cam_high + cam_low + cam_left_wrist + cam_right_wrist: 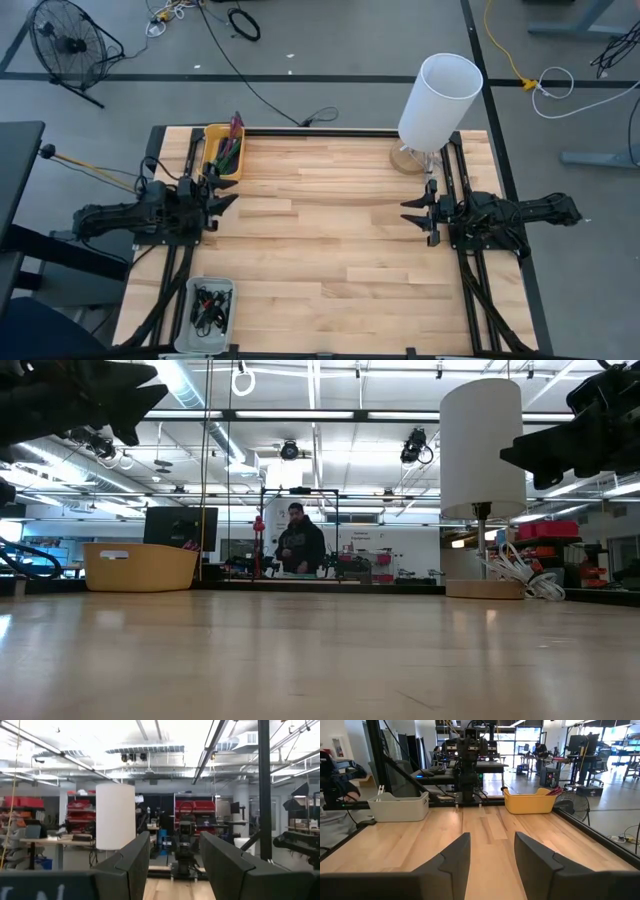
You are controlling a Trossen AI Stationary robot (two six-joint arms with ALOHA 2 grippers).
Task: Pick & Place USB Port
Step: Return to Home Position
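A white bin [210, 305] at the table's near left corner holds several small dark pieces with cords [207, 303]. A yellow bin [222, 152] at the far left holds red and green items. My left gripper [228, 192] is open and empty above the table's left edge, just near of the yellow bin, pointing right. My right gripper [405, 212] is open and empty at the right edge, pointing left. Both hover well above the wood in the low view. The right wrist view shows the white bin [400, 805] and the yellow bin [530, 802] across the table.
A tall lamp with a white shade [438, 98] stands on a round base [408, 160] at the table's far right corner, with white cords at its foot [520, 580]. Bare wood [330, 230] lies between the two arms. A person [300, 545] stands far behind the table.
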